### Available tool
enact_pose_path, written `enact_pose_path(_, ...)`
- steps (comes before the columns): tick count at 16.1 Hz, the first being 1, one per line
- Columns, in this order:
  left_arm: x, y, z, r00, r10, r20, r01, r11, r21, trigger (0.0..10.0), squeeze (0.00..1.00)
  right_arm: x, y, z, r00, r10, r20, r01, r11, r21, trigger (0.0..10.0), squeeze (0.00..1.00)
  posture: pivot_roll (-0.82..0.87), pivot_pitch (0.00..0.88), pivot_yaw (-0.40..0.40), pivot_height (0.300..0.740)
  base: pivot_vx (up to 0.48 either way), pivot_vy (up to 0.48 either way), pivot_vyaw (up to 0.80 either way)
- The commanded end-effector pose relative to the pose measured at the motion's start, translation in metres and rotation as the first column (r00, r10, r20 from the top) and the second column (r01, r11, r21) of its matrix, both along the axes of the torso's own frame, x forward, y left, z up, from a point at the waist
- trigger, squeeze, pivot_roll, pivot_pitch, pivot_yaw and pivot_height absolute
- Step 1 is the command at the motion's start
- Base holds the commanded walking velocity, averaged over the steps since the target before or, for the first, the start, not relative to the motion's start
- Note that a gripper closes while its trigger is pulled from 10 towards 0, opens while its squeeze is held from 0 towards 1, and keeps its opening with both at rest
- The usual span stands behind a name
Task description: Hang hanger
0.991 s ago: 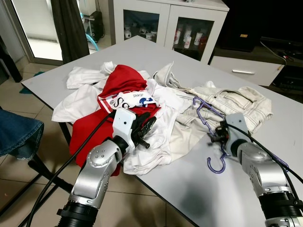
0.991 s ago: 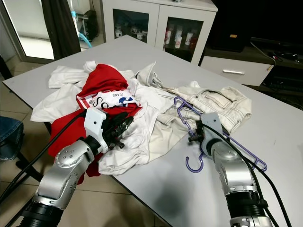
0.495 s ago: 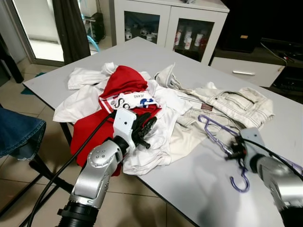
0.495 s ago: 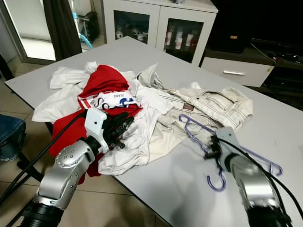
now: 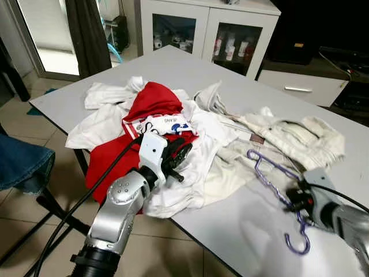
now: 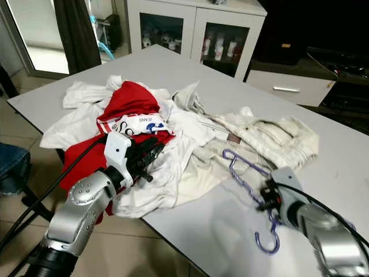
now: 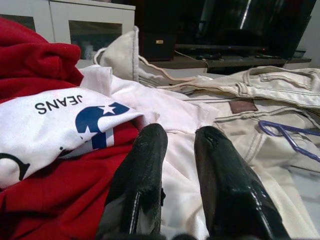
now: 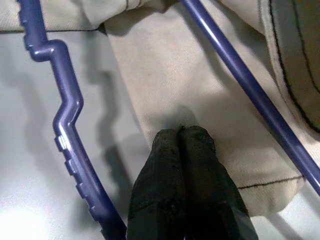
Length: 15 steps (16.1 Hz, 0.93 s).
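A purple plastic hanger (image 5: 270,172) is partly just above cream denim trousers (image 5: 294,134) and partly just above the grey table (image 5: 236,231), its hook (image 5: 298,244) pointing toward the near edge. My right gripper (image 5: 296,199) is shut on the hanger at its neck. In the right wrist view the fingertips (image 8: 181,134) are pressed together over the trouser fabric, with the hanger's arms (image 8: 60,110) on either side. My left gripper (image 5: 180,157) rests on the pile of white and red clothes (image 5: 151,103), its fingers (image 7: 150,145) slightly apart and holding nothing.
The clothes pile covers the table's left and middle. A white glass-door cabinet (image 5: 202,29) stands behind the table, with a low drawer unit (image 5: 300,86) to its right. Blue denim (image 5: 23,164) sits off the table's left side, above tiled floor.
My right gripper has moved right and toward the near table edge, dragging the hanger with it. The left arm has stayed in place.
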<state>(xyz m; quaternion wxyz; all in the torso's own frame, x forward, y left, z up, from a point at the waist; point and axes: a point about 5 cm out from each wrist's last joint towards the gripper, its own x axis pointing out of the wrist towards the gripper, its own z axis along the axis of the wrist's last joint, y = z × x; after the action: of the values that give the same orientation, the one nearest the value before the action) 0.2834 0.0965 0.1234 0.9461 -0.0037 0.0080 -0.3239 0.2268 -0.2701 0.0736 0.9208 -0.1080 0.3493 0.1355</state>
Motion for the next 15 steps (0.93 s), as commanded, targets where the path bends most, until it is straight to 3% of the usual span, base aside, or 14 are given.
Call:
enact_pose_path(1,0.001,-0.004,0.002,1.0,-0.018,0.008,0.018,1.0,0.006,10.0,0.0,-0.017,-0.001,-0.018,0.991,0.003,-0.134,0.0,1.0,0.024,10.0,0.0,-0.06,0.0,-0.049,0.74,0.0,0.0,0.0)
enact_pose_path(3,0.001,-0.004,0.002,1.0,-0.015,0.008,0.015,1.0,0.007,10.0,0.0,-0.022,-0.004,-0.015,0.989,0.023,-0.147,-0.021,1.0,0.016,10.0,0.0,-0.06,0.0,-0.05,0.74,0.0,0.0,0.0)
enact_pose_path(5,0.002,-0.004,0.003,1.0,-0.017,0.008,0.017,1.0,0.006,10.0,0.0,-0.015,-0.007,-0.008,0.995,0.013,-0.099,-0.014,1.0,-0.014,10.0,0.0,-0.06,0.0,-0.049,0.74,0.0,0.0,0.0)
enact_pose_path(7,0.002,-0.004,0.003,1.0,-0.019,0.01,0.019,1.0,0.007,10.0,0.0,0.01,-0.02,0.016,0.99,-0.122,0.07,0.127,0.989,-0.077,10.0,0.0,-0.06,0.0,-0.048,0.74,0.0,0.0,0.0)
enact_pose_path(9,0.001,-0.004,-0.001,0.999,-0.037,-0.02,0.037,0.999,0.009,10.0,0.0,0.025,-0.033,0.039,0.959,-0.223,0.177,0.239,0.968,-0.073,10.0,0.0,-0.05,0.0,-0.048,0.74,0.0,0.0,0.0)
enact_pose_path(15,-0.001,0.002,-0.019,0.985,-0.148,-0.084,0.157,0.981,0.111,10.0,0.0,0.04,-0.02,0.055,0.948,-0.205,0.242,0.229,0.971,-0.073,10.0,0.0,-0.05,0.0,-0.05,0.74,0.0,0.0,0.0)
